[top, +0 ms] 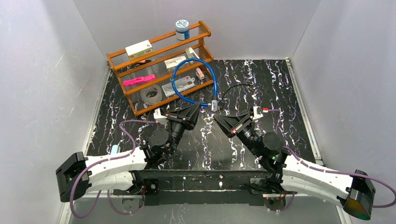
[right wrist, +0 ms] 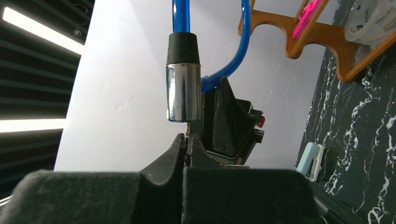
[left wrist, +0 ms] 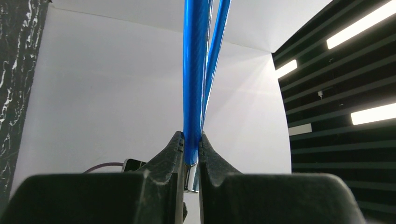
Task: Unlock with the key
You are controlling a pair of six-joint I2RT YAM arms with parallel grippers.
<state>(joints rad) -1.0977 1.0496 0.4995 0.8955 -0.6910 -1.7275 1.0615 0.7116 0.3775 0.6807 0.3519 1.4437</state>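
The left gripper [left wrist: 191,145] is clamped on the cable [left wrist: 194,70], its matte black, finely grained fingers pinching the glossy blue plastic sheath just above a bright metal end piece. The right gripper [right wrist: 187,143] has its fingers pressed together on the key [right wrist: 188,127], of which only a thin metal sliver shows, standing upright between the fingertips and the underside of the lock barrel [right wrist: 183,93]. The barrel is a smooth chrome cylinder capped by a tapered black rubber collar, with the blue sheath running up out of it. The lock hangs above the table [top: 266,84], between the two grippers. Its blue loop arches back over the wooden rack [right wrist: 322,35], an orange-brown stepped shelf with scalloped end boards. The table top is black with white marble-like veins. On the rack sit a white box [top: 139,49] with a red label, a round jar [top: 182,29] with a blue-and-white lid, a flat pink item [top: 139,80] and a clear roll of tape [top: 152,94]. The print on them is too small to read.
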